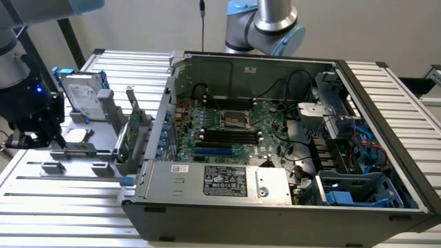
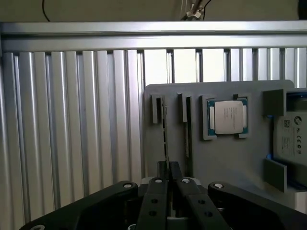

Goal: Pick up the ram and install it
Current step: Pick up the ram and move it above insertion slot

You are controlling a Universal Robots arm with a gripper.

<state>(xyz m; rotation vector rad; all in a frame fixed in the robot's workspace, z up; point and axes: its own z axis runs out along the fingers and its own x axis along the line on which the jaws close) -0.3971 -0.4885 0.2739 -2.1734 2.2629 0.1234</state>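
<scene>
The big black metal computer box (image 1: 276,222) lies open on the silver ribbed table (image 1: 62,206). Inside it sits a green main board (image 1: 269,121) with long black slots (image 1: 231,135) in rows. A silver power box with a white sticker (image 1: 220,181) fills the front. Blue plastic drive boxes (image 1: 358,194) sit at the exterior view's right, and black wires run over the board.

Next to the box, at the exterior view's left, is a flat grey plastic holder (image 2: 225,158). It holds a square silver chip (image 2: 228,116) in its own pocket. It also holds a silver hard drive with blue rails (image 1: 82,98) and a tall green card with a metal strip (image 1: 131,134), which stands up just beside the box wall.

The ram, a thin long green stick (image 2: 165,129), is held just above this holder. It hangs on its thin edge above a slot with a small grey block. A second thin dark stick (image 2: 187,129) stands in the next slot, the same way round. The ram's long side runs straight away from the black gripper (image 2: 169,172), in line with the ribs of the table. In the exterior view it points across towards the computer box.

The gripper is squeezed tight on the middle of the ram, one black finger (image 2: 157,191) on each flat side. The ram is not in the computer box.
</scene>
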